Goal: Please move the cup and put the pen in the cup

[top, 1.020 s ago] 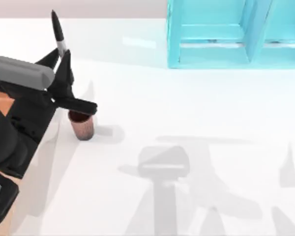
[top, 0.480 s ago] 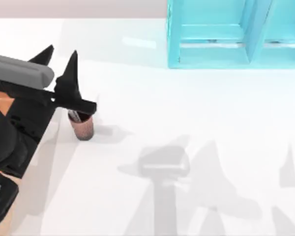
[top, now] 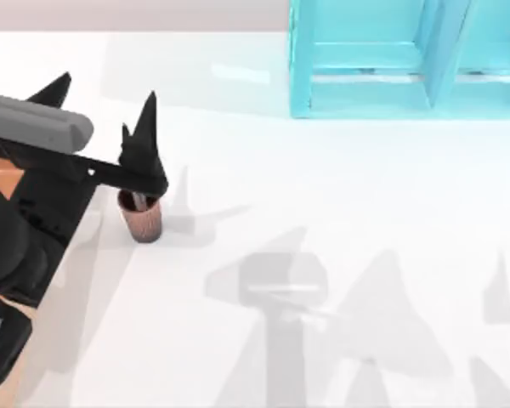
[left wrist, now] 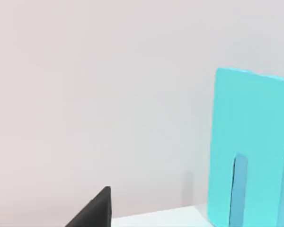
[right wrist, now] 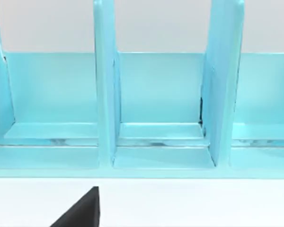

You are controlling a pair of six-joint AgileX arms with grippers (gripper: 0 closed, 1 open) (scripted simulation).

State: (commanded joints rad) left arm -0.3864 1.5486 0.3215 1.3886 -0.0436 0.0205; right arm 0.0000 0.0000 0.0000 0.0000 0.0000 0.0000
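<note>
The reddish-brown cup (top: pixel 143 221) stands upright on the white table at the left, next to my left arm. A short grey piece of the pen (top: pixel 138 202) shows in the cup's mouth. The rest of it is hidden by the cup and the gripper above. My left gripper (top: pixel 104 92) hovers over the cup and a little behind it. It is open wide, with nothing between its two black fingers. One dark finger (left wrist: pixel 92 210) shows in the left wrist view. In the right wrist view, one dark finger (right wrist: pixel 83 210) of my right gripper points toward the teal shelf.
A teal shelf unit (top: pixel 408 59) with open compartments stands at the back right of the table. An orange-wood tray (top: pixel 0 177) lies under my left arm at the left edge. Arm shadows fall across the white tabletop (top: pixel 323 195).
One second ago the left gripper held the pen upright above the cup. It let the pen drop into the cup, and its fingers have since spread wider.
</note>
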